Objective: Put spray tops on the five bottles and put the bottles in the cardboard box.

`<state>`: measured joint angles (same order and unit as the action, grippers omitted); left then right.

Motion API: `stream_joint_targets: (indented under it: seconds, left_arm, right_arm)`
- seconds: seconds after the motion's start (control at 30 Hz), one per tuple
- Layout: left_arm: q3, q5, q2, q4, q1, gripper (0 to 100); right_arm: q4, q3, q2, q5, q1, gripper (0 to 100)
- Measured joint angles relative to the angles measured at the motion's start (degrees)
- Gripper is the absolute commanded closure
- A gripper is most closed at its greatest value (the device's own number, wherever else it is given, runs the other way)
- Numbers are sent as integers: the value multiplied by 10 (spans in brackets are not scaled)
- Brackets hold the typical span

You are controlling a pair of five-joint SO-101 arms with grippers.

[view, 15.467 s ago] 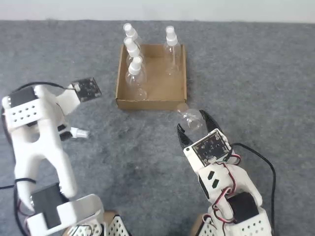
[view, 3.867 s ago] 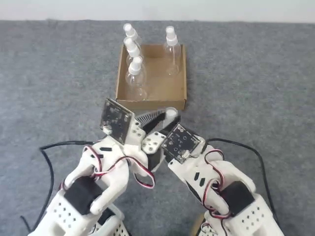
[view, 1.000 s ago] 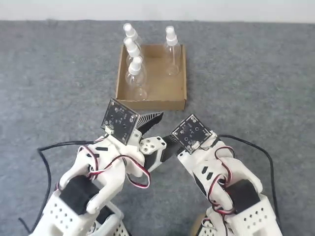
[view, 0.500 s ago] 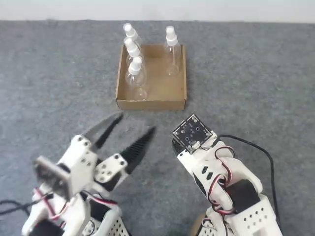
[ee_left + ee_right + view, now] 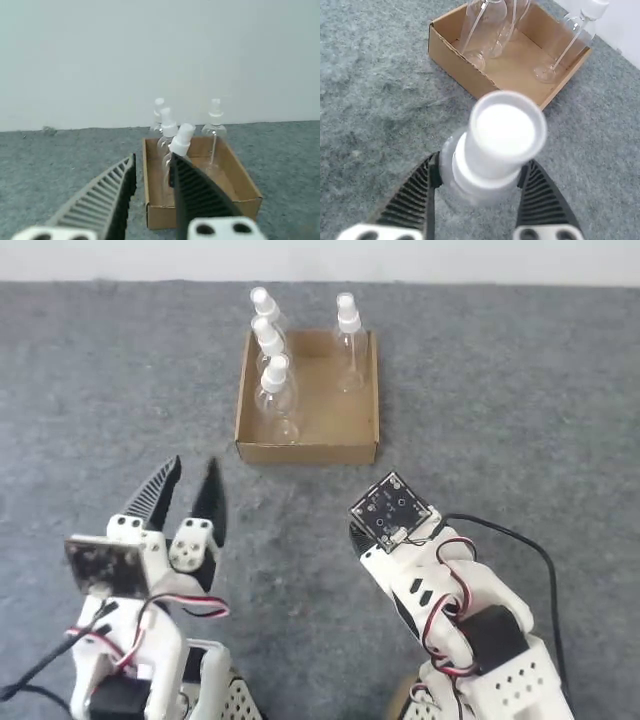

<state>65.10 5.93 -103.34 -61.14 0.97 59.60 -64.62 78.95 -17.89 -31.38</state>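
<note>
12 o'clock on the table (image 5: 520, 400): box (image 5: 305, 452). Four capped bottles (image 5: 275, 400) stand upright inside, three in a row along its 9 o'clock wall and one near the 1 o'clock corner.

8 o'clock: left gripper (image 5: 192, 470), fingers spread, nothing between them, tips aimed toward the box and well apart from it.

5 o'clock: right gripper (image 5: 481, 166), fingers pinching the fifth bottle (image 5: 470, 197) just under its white top (image 5: 505, 127). That bottle is outside the box, on its 6 o'clock side.
</note>
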Motion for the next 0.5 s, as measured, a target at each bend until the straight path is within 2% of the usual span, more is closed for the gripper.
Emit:
stream_joint_targets:
  seconds: [0.23,0.5]
  left_arm:
    - [42,0,0,0,65,988]
    - [109,-2,0,0,99,988]
  right_arm:
    - [0,-11,0,0,1,953]
    - [0,-11,0,0,0,954]
